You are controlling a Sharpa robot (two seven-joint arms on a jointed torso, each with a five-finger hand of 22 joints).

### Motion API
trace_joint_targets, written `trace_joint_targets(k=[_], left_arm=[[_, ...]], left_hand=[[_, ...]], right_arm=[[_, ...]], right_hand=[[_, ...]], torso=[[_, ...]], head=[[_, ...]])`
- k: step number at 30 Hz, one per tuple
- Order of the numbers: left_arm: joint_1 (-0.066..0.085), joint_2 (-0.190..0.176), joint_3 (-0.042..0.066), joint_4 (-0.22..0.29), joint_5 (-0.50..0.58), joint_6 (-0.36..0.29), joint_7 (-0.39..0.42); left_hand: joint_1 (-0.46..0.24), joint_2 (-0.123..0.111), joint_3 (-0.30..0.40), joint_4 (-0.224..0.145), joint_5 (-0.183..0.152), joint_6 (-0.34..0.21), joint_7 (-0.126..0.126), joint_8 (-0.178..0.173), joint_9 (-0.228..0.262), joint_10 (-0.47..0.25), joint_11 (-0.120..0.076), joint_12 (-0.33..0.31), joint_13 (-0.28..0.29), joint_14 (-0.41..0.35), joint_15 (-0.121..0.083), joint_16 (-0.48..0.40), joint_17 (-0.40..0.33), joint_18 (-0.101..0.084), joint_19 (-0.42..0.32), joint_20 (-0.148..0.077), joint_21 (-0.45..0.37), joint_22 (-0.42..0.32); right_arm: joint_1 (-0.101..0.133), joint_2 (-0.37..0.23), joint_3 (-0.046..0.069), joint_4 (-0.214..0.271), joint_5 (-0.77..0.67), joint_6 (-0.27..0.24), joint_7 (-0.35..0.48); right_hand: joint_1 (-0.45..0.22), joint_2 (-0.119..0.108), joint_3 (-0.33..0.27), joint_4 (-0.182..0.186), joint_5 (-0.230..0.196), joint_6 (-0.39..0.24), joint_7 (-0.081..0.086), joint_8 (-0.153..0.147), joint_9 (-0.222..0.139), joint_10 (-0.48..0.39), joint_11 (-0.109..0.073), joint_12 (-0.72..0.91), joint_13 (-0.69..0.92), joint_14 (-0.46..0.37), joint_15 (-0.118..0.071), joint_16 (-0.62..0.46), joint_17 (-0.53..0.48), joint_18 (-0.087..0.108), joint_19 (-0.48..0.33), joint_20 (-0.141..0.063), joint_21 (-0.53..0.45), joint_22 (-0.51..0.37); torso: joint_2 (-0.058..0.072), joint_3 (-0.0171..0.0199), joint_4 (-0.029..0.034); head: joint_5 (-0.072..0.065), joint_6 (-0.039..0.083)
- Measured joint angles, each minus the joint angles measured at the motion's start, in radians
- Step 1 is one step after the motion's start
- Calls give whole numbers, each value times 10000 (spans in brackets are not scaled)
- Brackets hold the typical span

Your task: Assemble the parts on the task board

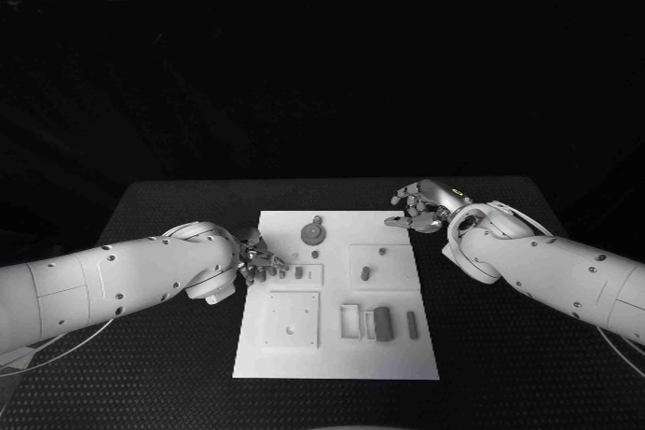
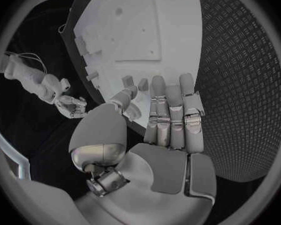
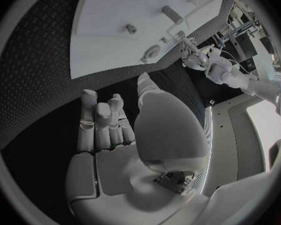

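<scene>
At the board's left edge, the left hand (image 1: 258, 262) hovers with its fingers loosely apart and nothing in them; in its own wrist view the fingertips (image 2: 172, 87) reach just over the rim of the board (image 2: 178, 25), near a small part (image 2: 127, 80) lying there. My reading is that it moves low and close because the pieces nearest it are the next to be picked up, though no grasp has begun.

Just beyond that hand, toward the board's middle, two short parts (image 1: 298, 272) lie on a raised square (image 1: 300, 273), and past them a second square (image 1: 373, 263) carries a peg (image 1: 382, 252) and a little block (image 1: 364, 273). Nearer the robot from the hand, a larger square plate (image 1: 292, 319) sits flat with small holes in it, apparently a seat meant to take pieces. Beside that plate, an open tray sits empty, next to a narrower tray with a dark block at it and a short bar lying loose.

Off the board's far right corner, the right hand (image 1: 428, 208) is held above the surface (image 1: 175, 206), fingers spread and holding nothing; its wrist view shows the palm (image 3: 112, 150) over the dark mat, the board's edge just ahead. Between this hand and the left one, a round disc (image 1: 312, 233) with a small knob (image 1: 317, 219) by it lies loose. Assembly looks barely started.
</scene>
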Motion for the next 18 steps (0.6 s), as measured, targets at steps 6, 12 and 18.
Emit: trace_joint_targets(k=[6,12,18], left_arm=[[11,-80,344,-218,1445,-238,874],[17,-52,456,-439,2428,-736,1905],[21,212,452,-540,1901,-1324,2901]], left_hand=[[32,-50,-50,-50,0,-638,308,-190,-37,-545,237,-253,-59,-432,186,-264,-120,0,-487,193,-45,-127],[98,-132,-92,-248,-234,-1033,573,-252,-29,-1416,561,-802,-327,-1077,547,-631,-334,-1,-1280,490,-44,-495],[1773,251,414,-1751,-255,-1111,664,-233,26,-2692,1192,-1931,-1126,-1633,990,-922,-558,-2,-1960,857,-45,-919]], right_arm=[[-2,0,0,-10,1,0,0],[-5,-5,0,-10,1,0,0],[-5,-6,0,-8,2,1,0]], right_hand=[[0,0,0,0,0,-2,0,0,0,0,0,0,0,0,0,0,1,0,-2,2,0,0],[0,0,0,0,0,-3,-1,0,6,0,0,0,1,0,0,0,1,0,-15,15,0,0],[0,0,0,0,0,-20,-16,0,7,0,0,0,1,0,0,0,1,0,-16,16,0,0]], torso=[[0,5,1],[0,7,1],[1,7,1]], head=[[-22,19],[-37,39],[-48,53]])
